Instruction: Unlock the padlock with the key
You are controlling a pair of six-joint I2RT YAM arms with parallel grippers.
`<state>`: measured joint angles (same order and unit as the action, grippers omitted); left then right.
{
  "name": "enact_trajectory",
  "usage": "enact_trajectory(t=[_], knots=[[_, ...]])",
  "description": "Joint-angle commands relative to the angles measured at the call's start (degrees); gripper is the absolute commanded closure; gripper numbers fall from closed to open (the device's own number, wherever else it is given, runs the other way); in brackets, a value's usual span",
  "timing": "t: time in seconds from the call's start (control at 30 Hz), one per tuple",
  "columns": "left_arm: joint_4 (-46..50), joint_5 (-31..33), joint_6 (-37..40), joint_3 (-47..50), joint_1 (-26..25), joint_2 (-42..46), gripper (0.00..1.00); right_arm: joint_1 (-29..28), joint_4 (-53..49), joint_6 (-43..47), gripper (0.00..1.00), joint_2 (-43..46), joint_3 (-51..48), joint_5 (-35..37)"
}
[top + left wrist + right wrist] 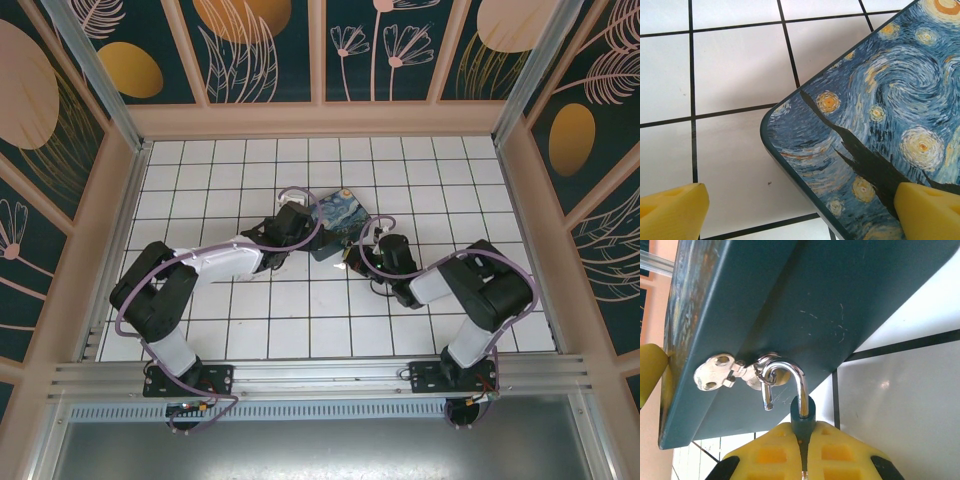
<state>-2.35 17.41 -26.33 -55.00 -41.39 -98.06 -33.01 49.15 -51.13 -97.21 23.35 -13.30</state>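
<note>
The padlock (pixel 803 415) has a small teal body, pinched between the yellow pads of my right gripper (pixel 803 431), which is shut on it. Its silvery shackle (pixel 799 380) stands sprung, one end free, still hooked through the ring of the metal hasp (pixel 720 372) on the dark side of the Starry-Night box (pixel 815 300). My left gripper (pixel 800 212) is open above a rounded corner of the box lid (pixel 880 110), one yellow finger (pixel 672 212) over the floor and the other over the lid. The key is hidden.
The painted box (pixel 340 215) lies mid-floor on white tiles (pixel 300 300), between the left gripper (pixel 290 225) and the right gripper (pixel 360 255). Patterned walls close in the far side and both flanks.
</note>
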Motion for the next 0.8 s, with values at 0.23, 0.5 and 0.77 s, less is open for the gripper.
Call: enact_trajectory(t=[0.23,0.5,0.77], knots=[[7.95,-1.37,3.12,3.66,-0.31,-3.62,0.05,-0.85,3.59,-2.84,1.00,-3.12,1.35,4.17],[7.55,-1.86,3.43,3.69,-0.30,-4.58,0.06,0.20,6.16,-3.96,1.00,-2.21,0.69,6.39],[7.25,-2.29,3.64,4.08,-0.29,-5.12,0.07,3.03,9.78,-5.34,1.00,-2.44,0.63,5.70]])
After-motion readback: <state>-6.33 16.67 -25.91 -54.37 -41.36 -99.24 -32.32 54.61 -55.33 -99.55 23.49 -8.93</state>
